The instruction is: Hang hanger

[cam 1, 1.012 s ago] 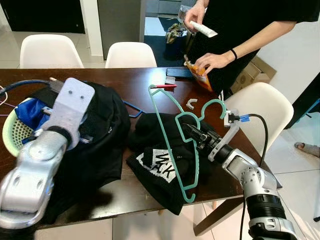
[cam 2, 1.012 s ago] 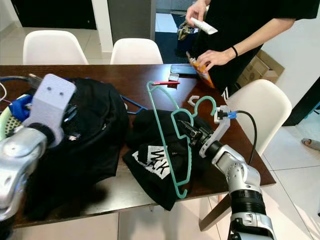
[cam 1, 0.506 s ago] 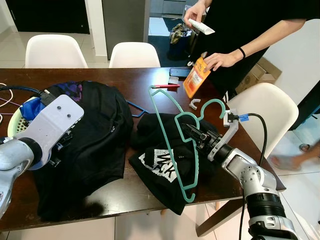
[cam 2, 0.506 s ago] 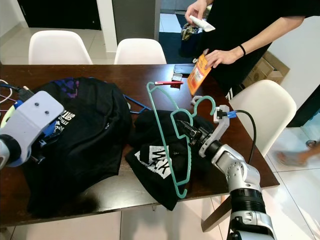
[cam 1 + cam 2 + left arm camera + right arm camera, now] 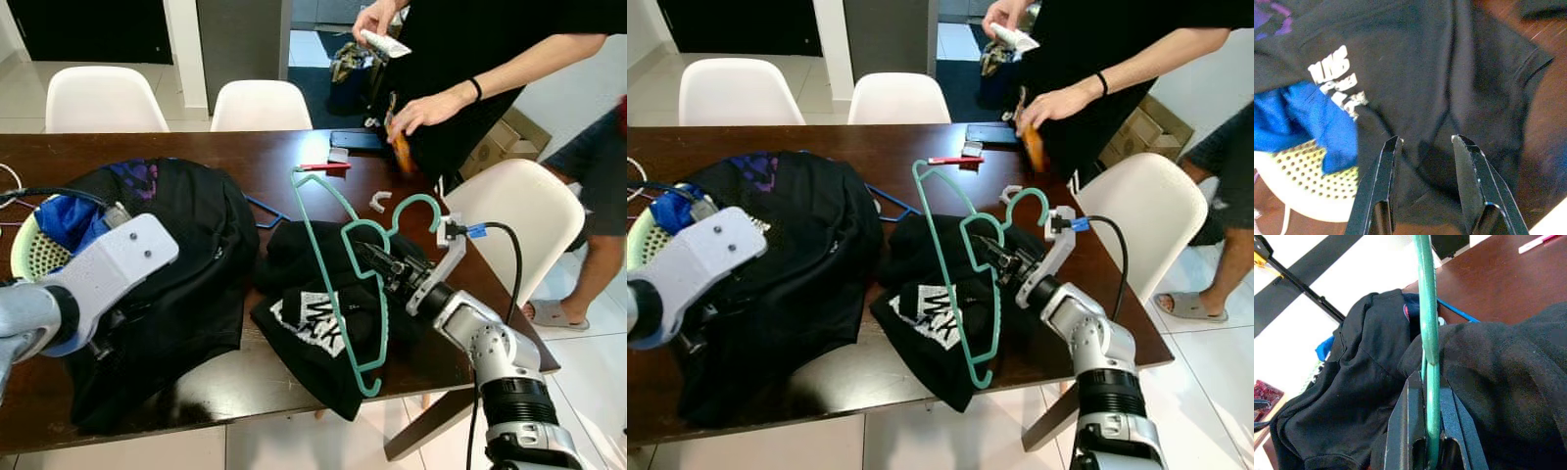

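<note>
A teal plastic hanger stands tilted over a black garment with white lettering at the table's front right. My right gripper is shut on the hanger just below its hook; the right wrist view has the teal bar pinched between the fingers. On the left, my left gripper hovers open over a large black T-shirt, nothing between its fingers. The silver left forearm lies low across that shirt.
A dark wooden table holds a yellow-green basket with blue cloth, a red pen and a phone. A person stands at the far right holding packets. White chairs ring the table.
My left arm has turned and sunk a little over the black T-shirt. The right gripper and hanger have stayed put. The person's hands have shifted.
</note>
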`<state>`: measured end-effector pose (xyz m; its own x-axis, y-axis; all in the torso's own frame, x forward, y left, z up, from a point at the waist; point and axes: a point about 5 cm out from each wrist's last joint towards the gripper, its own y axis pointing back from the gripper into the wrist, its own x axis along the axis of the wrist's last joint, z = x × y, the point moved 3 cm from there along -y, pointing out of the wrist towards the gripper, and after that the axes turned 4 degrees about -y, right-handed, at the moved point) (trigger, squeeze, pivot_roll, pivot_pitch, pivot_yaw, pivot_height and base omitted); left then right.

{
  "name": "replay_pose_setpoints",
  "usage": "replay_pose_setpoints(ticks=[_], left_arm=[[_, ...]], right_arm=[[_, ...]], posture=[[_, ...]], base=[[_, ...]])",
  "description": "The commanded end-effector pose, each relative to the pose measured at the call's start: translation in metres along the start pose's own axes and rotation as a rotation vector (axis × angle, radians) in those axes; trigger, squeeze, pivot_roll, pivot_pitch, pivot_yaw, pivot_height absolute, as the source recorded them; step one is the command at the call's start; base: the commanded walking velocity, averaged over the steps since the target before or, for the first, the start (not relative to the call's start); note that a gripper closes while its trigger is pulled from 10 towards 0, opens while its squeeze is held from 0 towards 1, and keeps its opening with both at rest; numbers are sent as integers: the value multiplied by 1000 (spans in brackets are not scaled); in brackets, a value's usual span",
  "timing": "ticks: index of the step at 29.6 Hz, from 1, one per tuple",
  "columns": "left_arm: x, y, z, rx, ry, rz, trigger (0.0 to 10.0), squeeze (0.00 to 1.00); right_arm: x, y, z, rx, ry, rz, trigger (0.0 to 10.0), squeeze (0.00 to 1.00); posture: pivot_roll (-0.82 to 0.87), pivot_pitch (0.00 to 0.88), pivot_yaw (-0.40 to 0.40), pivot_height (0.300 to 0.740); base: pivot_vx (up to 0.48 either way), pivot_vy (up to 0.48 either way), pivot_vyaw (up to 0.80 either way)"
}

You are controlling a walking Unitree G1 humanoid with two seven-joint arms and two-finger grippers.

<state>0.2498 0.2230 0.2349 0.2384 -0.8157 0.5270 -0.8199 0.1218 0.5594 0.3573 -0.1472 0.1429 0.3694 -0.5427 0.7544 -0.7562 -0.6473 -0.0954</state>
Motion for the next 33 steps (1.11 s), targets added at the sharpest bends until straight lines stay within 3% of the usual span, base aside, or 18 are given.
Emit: replay_pose_setpoints(ticks=[1, 11, 25, 33], left_arm=[[-1, 1, -2, 2, -33, -16, 10000, 0], [1, 1, -14, 63, -55, -18, 10000, 0], [-10, -13, 1, 0, -34, -42, 10000, 0], [-10, -17, 0, 4, -43, -46, 10000, 0]], right_arm=[[-3, 2, 3, -14, -14, -3, 10000, 0], [-3, 2, 3, -15, -13, -3, 10000, 0], [-1, 3, 3, -18, -8, -1, 10000, 0], [-1, 2, 3, -18, -6, -1, 10000, 0]], posture=[[122, 72, -75, 740], [116, 74, -70, 740], [108, 89, -69, 740], [106, 93, -68, 740]], base=[[0, 0, 0], [0, 0, 0], [0, 0, 0], [0, 0, 0]])
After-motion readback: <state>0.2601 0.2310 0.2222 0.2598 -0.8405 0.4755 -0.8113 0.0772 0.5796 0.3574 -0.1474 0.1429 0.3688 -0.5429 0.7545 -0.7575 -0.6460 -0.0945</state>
